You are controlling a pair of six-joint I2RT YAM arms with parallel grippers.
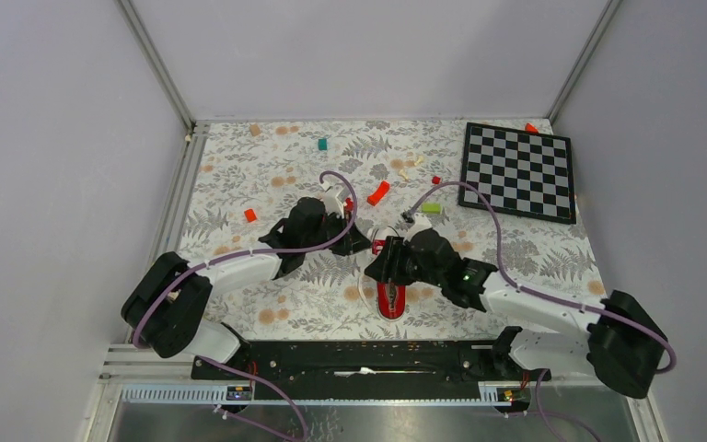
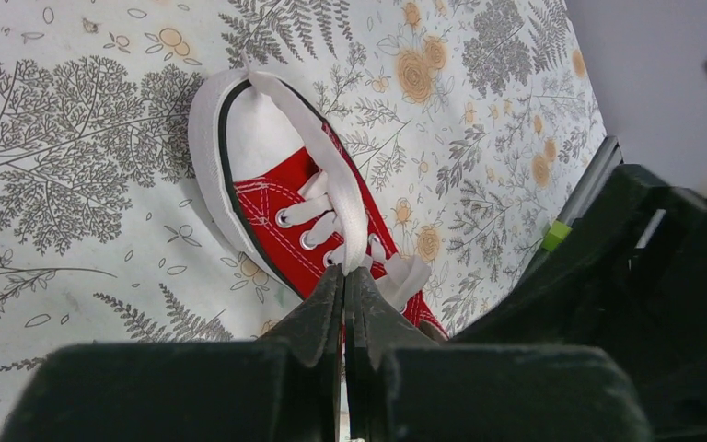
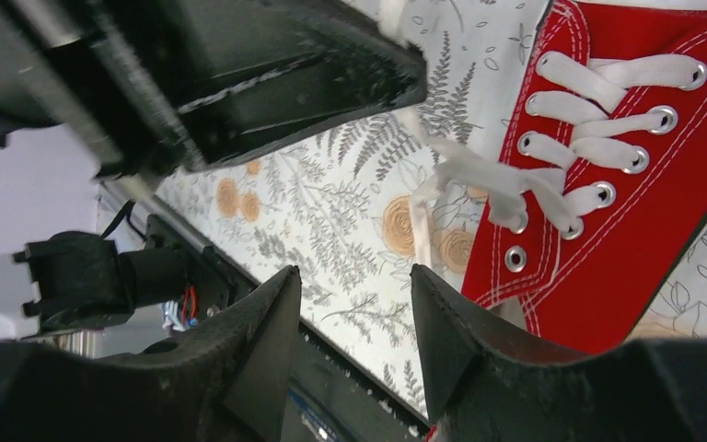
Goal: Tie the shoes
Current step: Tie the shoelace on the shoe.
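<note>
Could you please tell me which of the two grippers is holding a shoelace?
The left gripper, pinched shut on a white lace; the right gripper stands open and empty.

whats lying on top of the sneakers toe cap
A white lace lies across the toe cap, running from the shut tips of the left gripper to the toe's rim. The gripper hides where the lace starts.

The fingers (image 3: 258, 359) of my right pincer (image 3: 354, 276) are matt black plastic, finely grainy. The shoe (image 2: 276, 230) is red woven canvas with shiny metal eyelets (image 3: 665, 118), flat white cloth laces (image 2: 331, 175) and a smooth rubber sole (image 2: 204, 138).
</note>
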